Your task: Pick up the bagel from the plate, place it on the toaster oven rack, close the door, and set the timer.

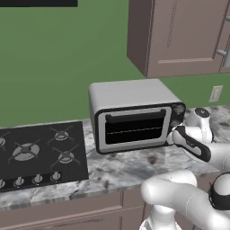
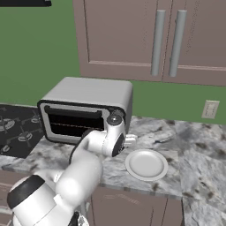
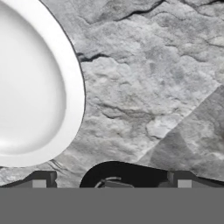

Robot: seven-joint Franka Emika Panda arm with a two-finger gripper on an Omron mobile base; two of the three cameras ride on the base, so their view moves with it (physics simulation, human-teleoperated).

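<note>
The plate (image 2: 146, 164), a round white shallow dish with a raised rim, sits low and right of centre in the right base view on the mottled grey stone counter (image 2: 198, 150); its smooth inside is bare, and I cannot tell where the bagel is. In the hand view the plate (image 3: 37, 87) curves across the left half, beside veined, rough-looking stone (image 3: 148, 78).

The gripper (image 3: 111, 183) shows at the bottom of the hand view, its two dark tips set wide apart with nothing between them: released.

Left of the plate stands the oven (image 2: 88, 108), a boxy light-grey case with rounded corners. Its door (image 1: 133, 129) is shut: a pale frame, dark glass, a black bar handle along the top. Thin bright bars of the rack (image 1: 134, 130) show through the glass.

A black stove (image 1: 40, 155) lies at the lower left of the left base view. Brown panelled cabinets (image 2: 154, 39) hang against a flat green wall (image 1: 58, 58).
</note>
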